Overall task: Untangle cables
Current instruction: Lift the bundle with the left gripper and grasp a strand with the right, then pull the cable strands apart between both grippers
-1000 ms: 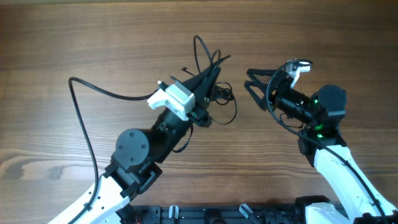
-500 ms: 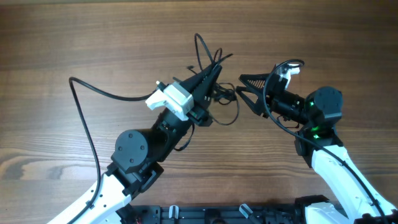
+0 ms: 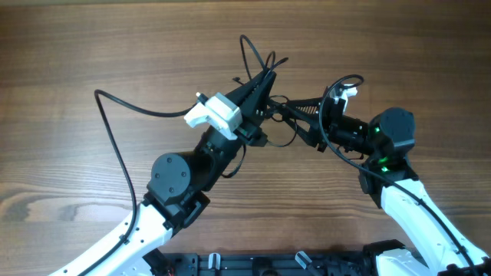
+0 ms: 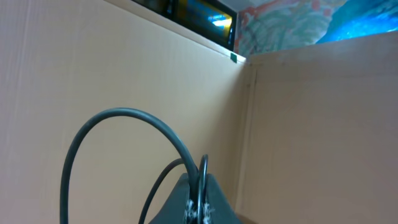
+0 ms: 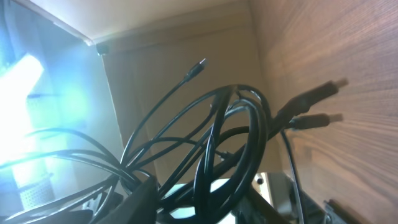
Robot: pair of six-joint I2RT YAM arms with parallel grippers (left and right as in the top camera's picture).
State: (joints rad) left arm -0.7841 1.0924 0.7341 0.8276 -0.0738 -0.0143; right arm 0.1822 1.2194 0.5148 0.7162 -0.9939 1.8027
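- Wood-grain table (image 3: 115,46) fills the overhead view; both arms enter from the lower edge.
- Overhead: the cables (image 3: 275,110) sit bunched at upper centre, between the two grippers. Loose loops rise from the bunch toward the far edge of the table.
- Overhead: left gripper (image 3: 265,83) points up and to the right, its jaws clenched on strands at the left side of the bunch.
- Overhead: right gripper (image 3: 291,116) points left. Its jaws are spread, one finger on each side of the tangle's right part; contact with the strands cannot be told.
- Left wrist: background is plain beige panels (image 4: 93,74). The left gripper (image 4: 202,208) is closed at the bottom edge with a thin strand pinched upright between the tips. A thicker strand of the cables (image 4: 124,112) arcs up and over to the left.
- Right wrist: the cables (image 5: 252,124) form overlapping loops just ahead of the right gripper (image 5: 199,208), running down between its parted fingers.
- Right wrist: two plug ends (image 5: 323,90) point right, side by side, over the table (image 5: 336,43). One small plug (image 5: 199,65) points up and right.
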